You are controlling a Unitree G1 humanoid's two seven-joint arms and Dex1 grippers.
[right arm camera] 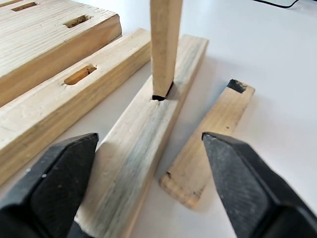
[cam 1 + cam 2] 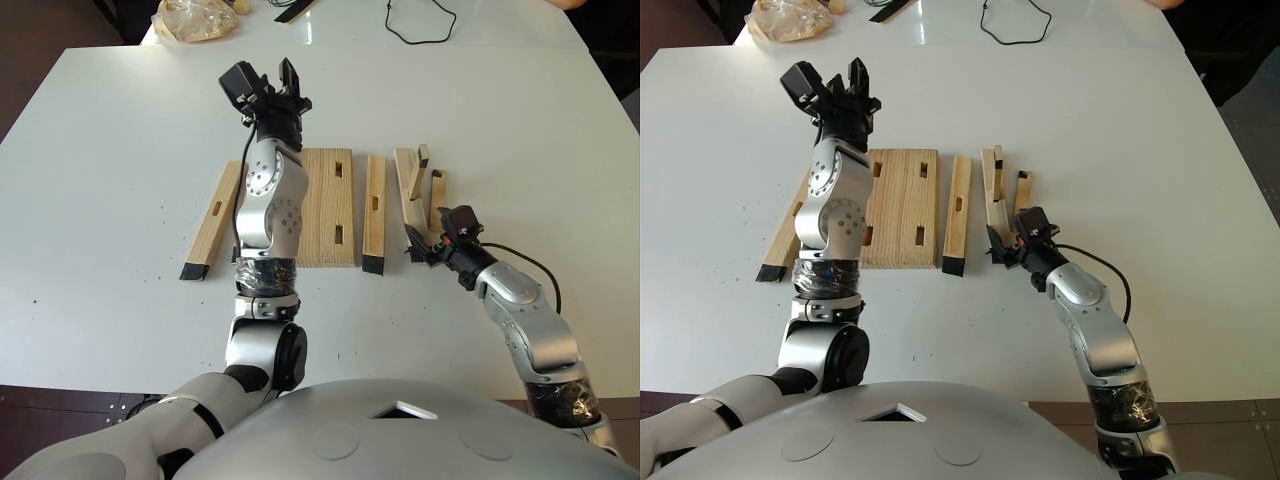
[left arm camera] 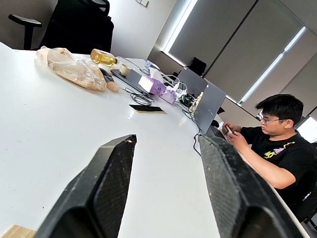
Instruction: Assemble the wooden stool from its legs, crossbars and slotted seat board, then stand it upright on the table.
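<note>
On the white table (image 2: 100,150), the outer leg (image 2: 212,220) lies flat at the far left, its black-tipped foot toward the robot. Just beside it the left arm stands up over the slotted seat board (image 2: 330,205). The left gripper (image 2: 275,80) is raised above the board's far edge, its fingers (image 3: 111,173) spread with nothing between them.

Right of the board, and close to it, lies a second slotted leg (image 2: 374,212). Next comes the jointed leg (image 1: 133,148), which has an upright crossbar (image 1: 165,39) pushed into its slot. A loose crossbar (image 1: 210,144) lies just beside that, at a slight angle. The right gripper (image 1: 148,139) sits low at the near end of the jointed leg, fingers wide apart and straddling it without touching.

The parts look like light, stiff, dry softwood with smooth faces that could slide on the table. The upright crossbar probably makes the pair top-heavy, and its joint may be loose. The safest hold is likely across the leg's narrow sides near the slot.
</note>
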